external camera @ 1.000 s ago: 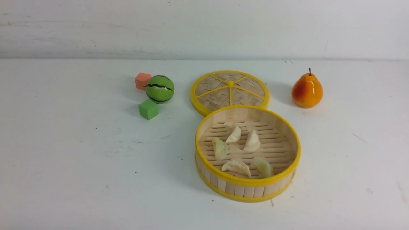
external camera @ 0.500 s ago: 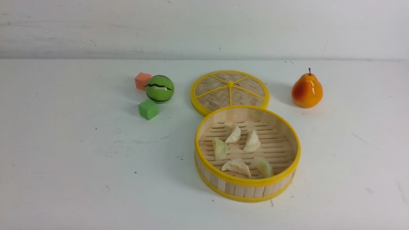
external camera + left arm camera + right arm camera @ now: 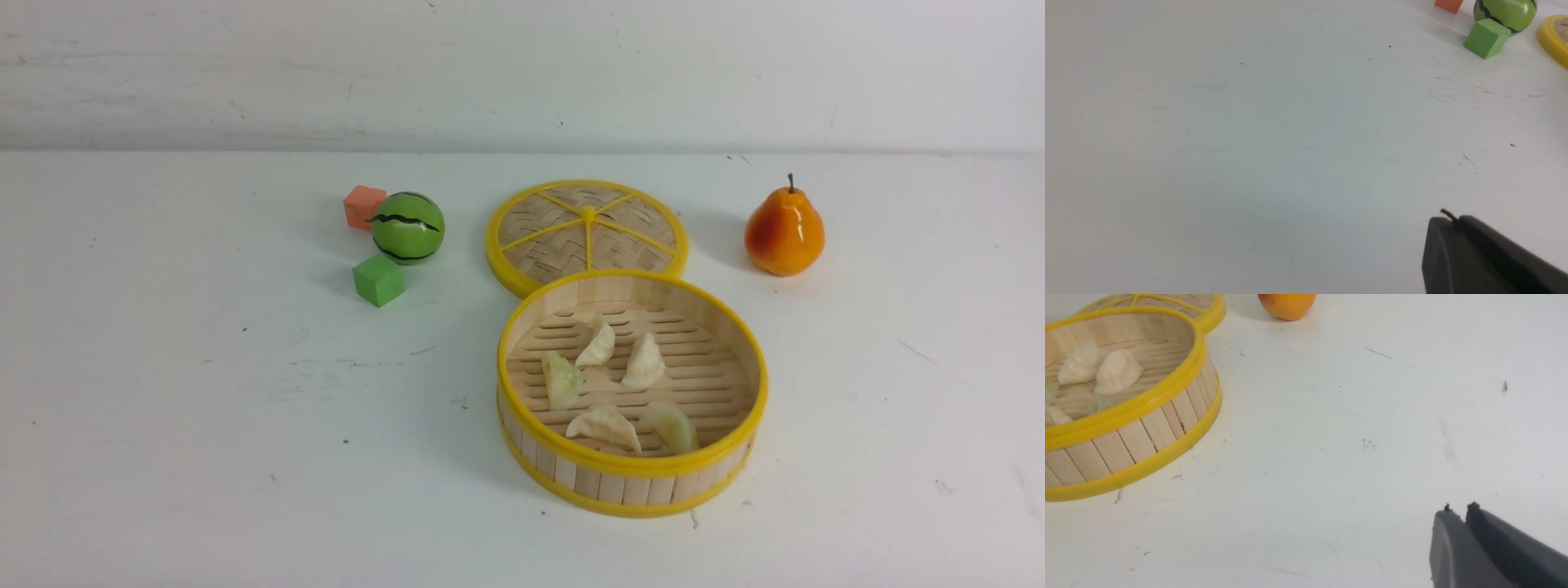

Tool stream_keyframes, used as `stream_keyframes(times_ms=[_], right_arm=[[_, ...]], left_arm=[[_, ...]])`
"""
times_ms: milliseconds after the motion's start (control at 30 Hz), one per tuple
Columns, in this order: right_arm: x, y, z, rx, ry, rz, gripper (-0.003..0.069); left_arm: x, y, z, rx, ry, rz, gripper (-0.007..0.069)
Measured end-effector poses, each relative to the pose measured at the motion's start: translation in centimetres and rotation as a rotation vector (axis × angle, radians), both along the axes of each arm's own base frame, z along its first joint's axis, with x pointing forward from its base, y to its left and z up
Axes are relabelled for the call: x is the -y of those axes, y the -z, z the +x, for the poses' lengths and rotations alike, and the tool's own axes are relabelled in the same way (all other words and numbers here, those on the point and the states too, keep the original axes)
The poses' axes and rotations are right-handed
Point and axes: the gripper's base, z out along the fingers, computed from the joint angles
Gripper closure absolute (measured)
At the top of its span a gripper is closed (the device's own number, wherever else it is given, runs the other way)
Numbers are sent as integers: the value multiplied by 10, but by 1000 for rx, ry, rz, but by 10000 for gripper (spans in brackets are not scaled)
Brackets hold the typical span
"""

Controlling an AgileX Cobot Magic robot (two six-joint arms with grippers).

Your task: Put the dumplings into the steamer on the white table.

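Observation:
The steamer (image 3: 633, 474) stands on the white table (image 3: 204, 408), right of the middle, with several cream and pale-green dumplings (image 3: 644, 361) lying on its slatted floor. Neither arm shows in the front view. In the left wrist view my left gripper (image 3: 1453, 220) is shut with nothing in it, over bare table far from the steamer. In the right wrist view my right gripper (image 3: 1458, 509) has its jaws together and holds nothing; it hangs over bare table, well clear of the steamer (image 3: 1126, 437) and the dumplings (image 3: 1117, 370) inside.
The flat woven lid (image 3: 588, 233) lies right behind the steamer. An orange pear (image 3: 784, 233) stands at the back right. A watermelon ball (image 3: 408, 227), a green cube (image 3: 380, 280) and an orange cube (image 3: 363, 206) sit at the back left.

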Motion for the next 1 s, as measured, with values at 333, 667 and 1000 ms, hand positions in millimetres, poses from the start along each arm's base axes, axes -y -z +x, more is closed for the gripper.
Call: stream_keyframes(times_ms=[333, 667, 1000], right_arm=[[0, 0, 0, 0, 0, 0, 594], [0, 0, 0, 0, 0, 0, 578], [0, 0, 0, 0, 0, 0, 564]], left_arm=[[0, 0, 0, 0, 0, 0, 636], [0, 0, 0, 0, 0, 0, 627], [0, 0, 0, 0, 0, 0, 618]])
